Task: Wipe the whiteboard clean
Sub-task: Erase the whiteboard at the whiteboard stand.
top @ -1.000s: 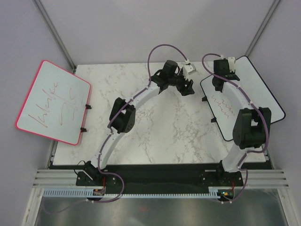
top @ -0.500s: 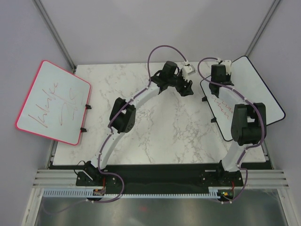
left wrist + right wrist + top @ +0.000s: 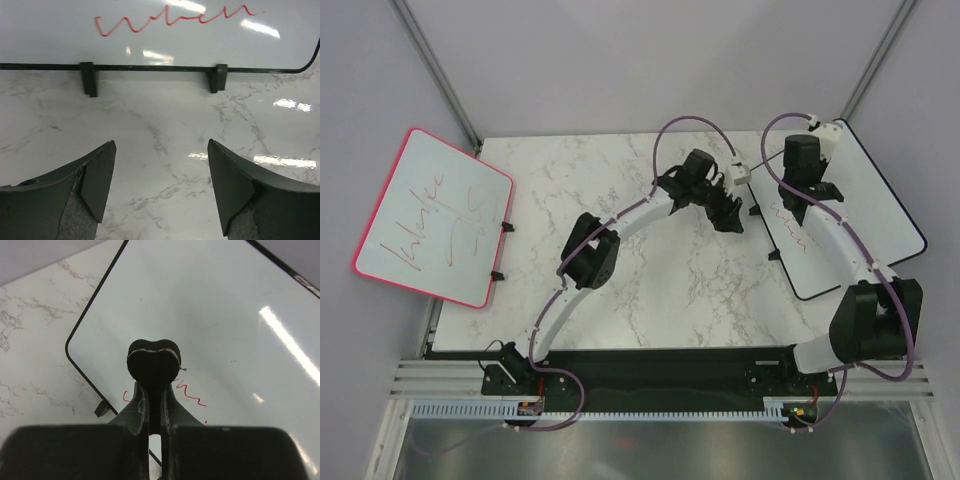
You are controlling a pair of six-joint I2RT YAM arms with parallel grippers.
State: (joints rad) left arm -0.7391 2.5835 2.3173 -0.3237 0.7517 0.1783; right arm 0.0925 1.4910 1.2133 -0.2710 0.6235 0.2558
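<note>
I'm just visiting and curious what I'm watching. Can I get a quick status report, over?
Left gripper open, empty, facing board edge. Right gripper shut, over the whiteboard. Red writing not yet erased. Nothing in the way.

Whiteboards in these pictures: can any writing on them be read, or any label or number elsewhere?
Black-framed whiteboard: red wavy scrawl, no readable letters.
Pink-framed whiteboard: red handwriting, too loose to read.
Elsewhere: no label, brand or number readable.
</note>
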